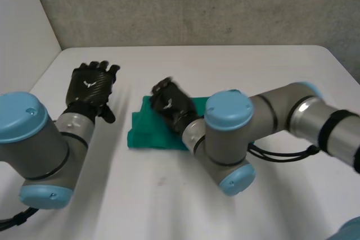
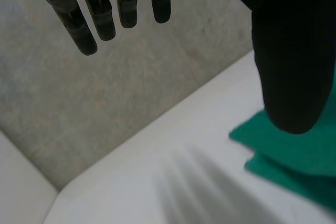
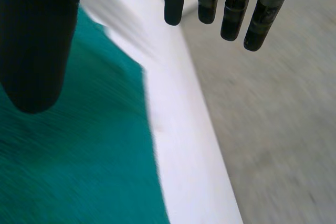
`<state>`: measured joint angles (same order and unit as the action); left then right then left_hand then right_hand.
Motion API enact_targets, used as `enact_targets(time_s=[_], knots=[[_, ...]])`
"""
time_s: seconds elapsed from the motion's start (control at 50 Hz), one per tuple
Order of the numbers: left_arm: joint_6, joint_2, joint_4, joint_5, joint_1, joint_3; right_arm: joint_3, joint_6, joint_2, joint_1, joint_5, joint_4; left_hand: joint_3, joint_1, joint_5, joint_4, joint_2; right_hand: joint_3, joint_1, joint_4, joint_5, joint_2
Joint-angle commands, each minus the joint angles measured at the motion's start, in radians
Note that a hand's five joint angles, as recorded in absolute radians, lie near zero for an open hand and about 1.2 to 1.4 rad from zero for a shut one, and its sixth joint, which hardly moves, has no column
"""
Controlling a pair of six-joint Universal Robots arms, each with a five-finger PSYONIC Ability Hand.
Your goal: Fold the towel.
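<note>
A green towel [image 1: 149, 133] lies folded in a small stack in the middle of the white table [image 1: 236, 66]. My right hand [image 1: 171, 105] hovers over the towel's top, open, its fingers straight and holding nothing. In the right wrist view the towel [image 3: 79, 156] spreads under the thumb of the right hand [image 3: 37, 35], and its fingers stop short of the table's far edge. My left hand [image 1: 90, 88] is open to the left of the towel, apart from it. In the left wrist view a corner of the towel [image 2: 304, 156] lies beside the thumb of the left hand [image 2: 294, 51].
A grey wall [image 1: 197, 4] runs along the table's far edge. A white side panel [image 1: 22, 21] stands at the back left. Bare tabletop stretches in front of the towel and to its far right.
</note>
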<state>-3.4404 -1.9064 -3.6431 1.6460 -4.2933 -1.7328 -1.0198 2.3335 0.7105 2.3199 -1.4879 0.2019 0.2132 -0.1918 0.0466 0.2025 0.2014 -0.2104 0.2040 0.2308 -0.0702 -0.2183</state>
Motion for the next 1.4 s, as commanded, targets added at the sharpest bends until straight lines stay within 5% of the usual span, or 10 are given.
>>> enact_targets(time_s=[0.02, 0.12, 0.4, 0.64, 0.7, 0.92, 0.98, 1.22, 1.28, 1.4], knots=[[0.032, -0.058, -0.008, -0.003, 0.115, 0.143, -0.126, 0.412, 0.213, -0.111, -0.068, -0.019, -0.039, 0.017, -0.047, -0.028, -0.027, 0.036, -0.029, -0.056, 0.07, 0.044], [0.05, -0.158, 0.006, -0.026, 0.181, 0.269, -0.27, 0.634, 0.286, -0.245, -0.026, -0.131, -0.023, 0.002, -0.031, -0.013, -0.011, 0.036, -0.029, -0.056, 0.07, 0.044], [0.052, -0.396, 0.182, -0.02, 0.198, 0.49, -0.388, 0.633, 0.261, -0.353, 0.037, -0.197, -0.014, -0.007, -0.022, -0.004, -0.003, -0.027, 0.034, 0.007, 0.007, -0.019], [0.047, -0.378, 0.196, 0.017, 0.172, 0.385, -0.442, 0.609, 0.219, -0.413, 0.021, -0.112, -0.023, 0.002, -0.031, -0.012, -0.011, -1.183, 1.19, 1.163, -1.149, -1.176], [0.047, -0.339, 0.205, 0.021, 0.168, 0.328, -0.444, 0.567, 0.224, -0.433, -0.014, -0.076, -0.029, 0.008, -0.037, -0.018, -0.017, -1.186, 1.192, 1.165, -1.152, -1.178], [0.056, -0.168, 0.215, 0.038, 0.161, 0.107, -0.307, 0.181, 0.264, -0.383, -0.141, -0.081, -0.032, 0.011, -0.04, -0.021, -0.02, -1.186, 1.192, 1.165, -1.152, -1.178], [0.061, -0.113, 0.215, 0.038, 0.153, 0.073, -0.206, 0.156, 0.264, -0.198, -0.126, -0.079, -0.032, 0.011, -0.04, -0.021, -0.02, -1.186, 1.192, 1.165, -1.152, -1.178], [0.139, -0.029, 0.205, 0.104, 0.087, 0.09, -0.206, 0.098, 0.118, 0.053, 0.175, -0.093, -0.035, 0.013, -0.043, -0.024, -0.023, -1.186, 1.192, 1.165, -1.152, -1.178], [0.144, -0.036, 0.204, 0.101, 0.096, 0.12, -0.215, 0.125, 0.139, 0.029, 0.108, -0.078, -0.035, 0.013, -0.043, -0.024, -0.023, -0.355, 0.362, 0.335, -0.321, -0.347], [0.177, -0.086, 0.199, 0.097, 0.13, 0.209, -0.206, 0.343, 0.228, -0.109, -0.012, -0.058, -0.026, 0.005, -0.034, -0.015, -0.014, 0.036, -0.029, -0.056, 0.07, 0.044]])
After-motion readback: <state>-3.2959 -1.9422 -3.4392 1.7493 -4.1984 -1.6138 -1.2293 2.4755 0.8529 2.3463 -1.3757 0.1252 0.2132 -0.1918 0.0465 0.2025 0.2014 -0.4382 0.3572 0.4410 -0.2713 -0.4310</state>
